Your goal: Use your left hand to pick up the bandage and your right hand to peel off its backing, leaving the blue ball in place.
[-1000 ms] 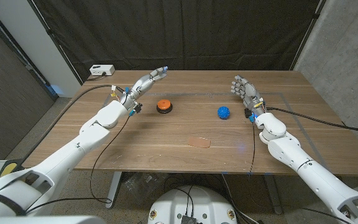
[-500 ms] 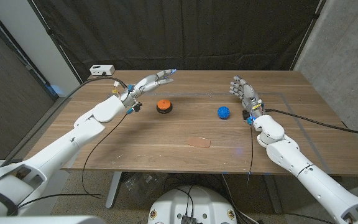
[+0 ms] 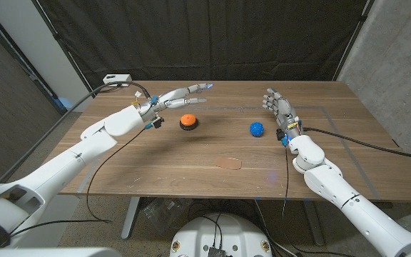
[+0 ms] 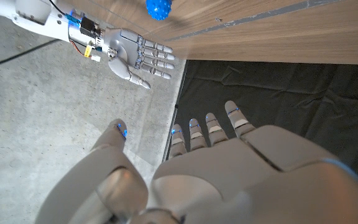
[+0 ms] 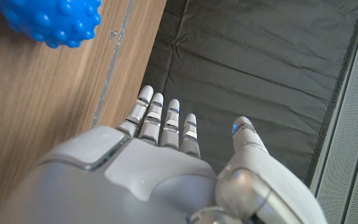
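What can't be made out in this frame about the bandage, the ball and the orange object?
- Bandage: too small in the head view to tell which face is up or where its backing tab lies.
- Blue ball: cut off by the picture edge in the right wrist view, and again in the left wrist view.
- Orange object: clear enough in the head view to tell it is a push button.

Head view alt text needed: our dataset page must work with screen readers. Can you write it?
Two white robot arms reach over a wooden table, both empty: the left robot hand is stretched above an orange button, the right robot hand stands open beside a blue ball. A tan bandage lies untouched near the front edge.
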